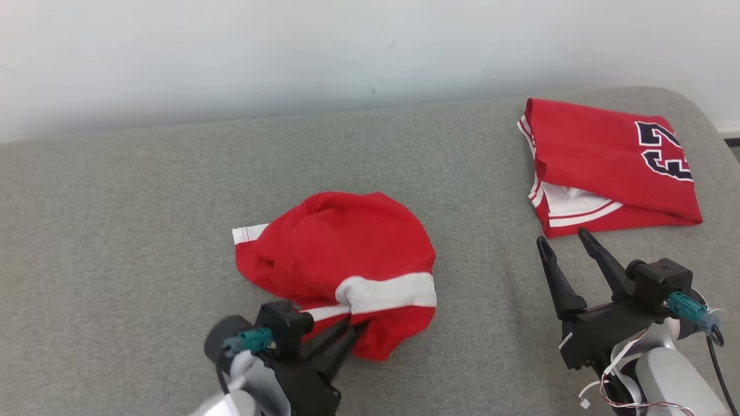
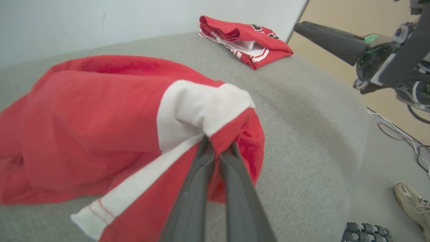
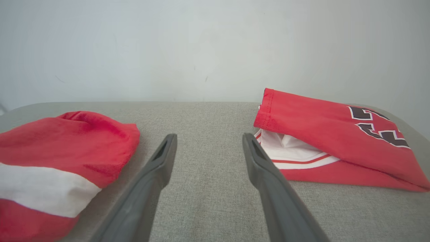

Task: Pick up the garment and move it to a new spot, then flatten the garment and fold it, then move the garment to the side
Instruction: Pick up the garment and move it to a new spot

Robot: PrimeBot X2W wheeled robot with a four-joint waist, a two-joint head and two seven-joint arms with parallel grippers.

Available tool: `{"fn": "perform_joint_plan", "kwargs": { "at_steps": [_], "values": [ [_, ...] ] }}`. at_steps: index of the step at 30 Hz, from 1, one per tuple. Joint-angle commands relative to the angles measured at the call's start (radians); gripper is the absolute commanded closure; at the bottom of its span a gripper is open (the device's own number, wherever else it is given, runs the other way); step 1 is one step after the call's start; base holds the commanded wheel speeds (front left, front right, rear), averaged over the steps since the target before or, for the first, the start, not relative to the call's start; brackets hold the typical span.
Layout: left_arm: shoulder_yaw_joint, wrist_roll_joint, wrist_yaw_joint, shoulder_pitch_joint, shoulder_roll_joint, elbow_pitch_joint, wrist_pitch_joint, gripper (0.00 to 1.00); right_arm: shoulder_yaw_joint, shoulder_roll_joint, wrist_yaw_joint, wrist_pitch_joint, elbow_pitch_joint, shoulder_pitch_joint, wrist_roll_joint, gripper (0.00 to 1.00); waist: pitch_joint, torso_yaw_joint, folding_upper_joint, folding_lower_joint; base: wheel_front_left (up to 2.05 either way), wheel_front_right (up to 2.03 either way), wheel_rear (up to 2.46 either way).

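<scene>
A crumpled red garment (image 1: 341, 260) with a broad white band is lying in a mound on the grey padded surface (image 1: 144, 231). Most of its cloth is spreading beyond and to the left of the left gripper (image 2: 218, 148). A second red jersey (image 1: 607, 167), folded, with dark lettering and white-and-red trim, is resting just ahead of the right gripper (image 1: 561, 236) and a little to its right. It is sitting close, but the nearer fingertip is not touching its hem. A pale wall (image 1: 347, 52) is rising behind the surface. To the right of the left fingers, past the surface's edge, a pale shoe (image 2: 413, 203) and loose cables (image 2: 399, 134) are lying on the floor. The left gripper's two dark fingers (image 2: 191, 201) are pressing together, pinching the garment's near edge where the white band is meeting the red hem, with cloth bunching over their tips. The right gripper's fingers are standing wide apart, holding nothing and pointing across bare grey fabric between the two garments.
</scene>
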Motion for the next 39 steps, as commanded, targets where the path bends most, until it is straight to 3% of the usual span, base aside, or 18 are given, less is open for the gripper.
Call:
{"fn": "perform_joint_plan", "kwargs": {
  "at_steps": [1, 3, 4, 5, 6, 11, 25, 31, 39],
  "values": [
    [-0.003, -0.006, -0.001, 0.018, -0.012, 0.02, -0.011, 1.0, -0.001, -0.008, -0.001, 0.005, -0.004, 0.008, 0.002, 0.0, -0.016, 0.014, 0.0, 0.0, 0.0, 0.0, 0.0],
    [-0.018, -0.013, -0.009, 0.037, -0.034, 0.059, -0.025, 0.97, -0.002, -0.009, -0.001, 0.005, -0.005, 0.013, 0.004, 0.0, -0.025, 0.021, 0.0, 0.0, 0.0, 0.0, 0.0],
    [-0.019, -0.023, -0.012, 0.044, -0.046, 0.076, -0.036, 0.87, -0.003, -0.009, -0.001, 0.006, -0.006, 0.015, 0.004, 0.0, -0.028, 0.025, 0.0, 0.0, 0.0, 0.0, 0.0],
    [-0.02, -0.023, -0.012, 0.047, -0.055, 0.094, -0.045, 0.71, -0.001, -0.008, -0.001, 0.006, -0.007, 0.018, 0.005, 0.0, -0.031, 0.029, 0.0, 0.0, 0.0, 0.0, 0.0],
    [-0.025, -0.016, -0.011, 0.049, -0.061, 0.111, -0.051, 0.0, -0.001, -0.008, -0.001, 0.007, -0.008, 0.021, 0.005, 0.0, -0.034, 0.034, 0.0, 0.0, 0.0, 0.0, 0.0],
    [-0.03, -0.008, 0.0, 0.059, -0.088, 0.149, -0.093, 0.0, -0.01, -0.007, -0.001, 0.01, -0.004, 0.041, 0.004, 0.0, -0.058, 0.057, 0.0, 0.0, 0.0, 0.0, 0.0],
    [0.086, -0.017, 0.141, 0.125, 0.011, 0.07, -0.181, 0.0, -0.002, -0.011, -0.001, 0.013, -0.016, 0.049, 0.014, 0.0, -0.067, 0.074, 0.0, 0.0, 0.0, 0.0, 0.0],
    [0.096, -0.045, 0.122, 0.131, 0.018, 0.124, -0.18, 0.0, -0.004, -0.01, -0.001, 0.012, -0.018, 0.04, 0.014, 0.0, -0.055, 0.062, 0.0, 0.0, 0.0, 0.0, 0.0],
    [0.114, -0.102, 0.061, 0.108, -0.022, 0.241, -0.187, 0.0, 0.0, 0.0, -0.001, 0.008, -0.013, 0.029, 0.015, 0.0, -0.041, 0.037, 0.0, 0.0, 0.0, 0.0, 0.0]
  ]
}}
